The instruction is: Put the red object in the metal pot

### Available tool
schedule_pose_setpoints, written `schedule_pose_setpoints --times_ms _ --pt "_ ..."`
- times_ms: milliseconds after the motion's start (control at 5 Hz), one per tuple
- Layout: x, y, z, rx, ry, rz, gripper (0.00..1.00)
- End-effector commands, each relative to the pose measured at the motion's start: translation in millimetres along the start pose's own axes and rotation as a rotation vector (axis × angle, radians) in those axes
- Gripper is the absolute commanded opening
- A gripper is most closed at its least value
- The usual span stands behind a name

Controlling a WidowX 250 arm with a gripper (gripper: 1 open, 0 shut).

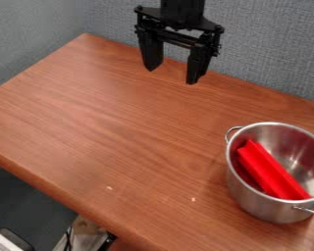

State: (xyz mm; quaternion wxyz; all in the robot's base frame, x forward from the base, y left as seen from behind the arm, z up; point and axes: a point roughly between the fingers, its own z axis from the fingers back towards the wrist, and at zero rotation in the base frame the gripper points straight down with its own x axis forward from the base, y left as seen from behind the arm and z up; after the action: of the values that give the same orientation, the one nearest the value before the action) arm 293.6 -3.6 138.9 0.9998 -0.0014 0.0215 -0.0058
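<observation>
At the near edge of the view, below the table's front rim, a dim floor area with some pale and dark clutter is seen, too small and shadowed to be identified. The table (107, 127) is made of reddish-brown wood with a fine lengthwise grain and a smooth, faintly glossy finish; its left corner is rounded, and its right side is cut off by the picture's border.

On the near right part of the tabletop the metal pot (258, 196) is stood upright. It is round, straight-walled and shiny, with a thin handle visible at its lower right rim; its right side is partly cut off by the frame. Inside it the red object (269, 168) is found, a bright red elongated bar laid diagonally across the pot's bottom, one end leaned toward the upper left wall.

Farther back, above the table's far edge, the gripper (175, 61) is held well apart from the pot, pointed straight down. Its two black fingers (196, 67) are spread wide with nothing between them. The arm above it is cut off by the top border. Behind, a grey textured wall is seen.
</observation>
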Motion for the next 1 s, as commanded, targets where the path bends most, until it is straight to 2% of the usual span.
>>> schedule_pose_setpoints --times_ms 0,800 --pt "-0.1 -4 -1.5 0.004 0.006 -0.01 1.0" --pt "1.1 -17 1.5 0.032 0.007 -0.043 1.0"
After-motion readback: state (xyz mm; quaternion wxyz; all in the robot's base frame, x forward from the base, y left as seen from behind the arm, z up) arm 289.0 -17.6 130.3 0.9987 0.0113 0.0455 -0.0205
